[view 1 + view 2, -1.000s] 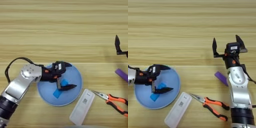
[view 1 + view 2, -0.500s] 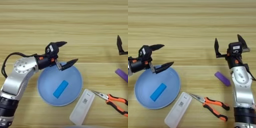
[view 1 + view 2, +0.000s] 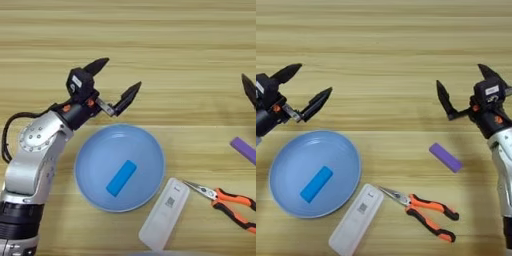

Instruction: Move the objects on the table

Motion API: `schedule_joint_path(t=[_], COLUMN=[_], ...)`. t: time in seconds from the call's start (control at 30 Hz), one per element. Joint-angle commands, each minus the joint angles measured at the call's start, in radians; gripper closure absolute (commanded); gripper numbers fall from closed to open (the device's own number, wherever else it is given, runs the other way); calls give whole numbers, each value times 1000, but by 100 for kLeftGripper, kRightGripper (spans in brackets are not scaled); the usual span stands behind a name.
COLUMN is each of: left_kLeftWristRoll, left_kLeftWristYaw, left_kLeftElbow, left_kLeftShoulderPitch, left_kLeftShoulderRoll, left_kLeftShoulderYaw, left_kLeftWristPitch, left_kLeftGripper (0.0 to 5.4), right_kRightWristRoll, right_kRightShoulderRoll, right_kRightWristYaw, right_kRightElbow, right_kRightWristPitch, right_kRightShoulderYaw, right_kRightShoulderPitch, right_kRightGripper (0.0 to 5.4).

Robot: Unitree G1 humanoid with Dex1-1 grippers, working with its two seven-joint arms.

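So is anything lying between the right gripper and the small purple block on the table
Nothing visible. The right gripper, fingers open, hangs above the bare wooden table; the small purple rectangular block lies nearer the robot with only bare wood between. The orange-handled pliers lie nearer still.

Right pincer (image 3: 248,89) cut by edge

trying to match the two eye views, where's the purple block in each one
Left eye view: purple block at the right edge, partly cut off, above the pliers.
Right eye view: purple block right of centre, fully shown, below the right end effector.
Shared landmark: the pliers' orange handles, just below the block in both.
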Motion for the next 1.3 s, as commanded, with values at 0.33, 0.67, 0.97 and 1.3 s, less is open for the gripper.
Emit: schedule_joint_path(t=[0.33,0.67,0.97,1.3], left_kLeftWristRoll=[139,307,372,304], left_kLeftWristYaw=[289,528,614,540], left_kLeftElbow=[192,325,454,490], left_kLeftShoulderPitch=[28,20,0,22], left_kLeftShoulderRoll=[-104,-110,-78,-86], left_kLeftShoulderYaw=[105,176,197,178], left_kLeftWristPitch=[-209,-350,-424,-536], left_kLeftGripper=[3,3,3,3], right_kRightWristRoll=[68,72,45,-7], right_kRightShoulderRoll=[-107,-149,-196,-218], right_kRightWristYaw=[211,309,396,443], right_kRightElbow=[18,71,172,332], right_kRightWristPitch=[27,21,10,-27], right_kRightShoulderYaw=[-12,-18,6,43], right_kRightShoulderPitch=[68,119,138,114], right_kRightGripper=[0,0,0,0])
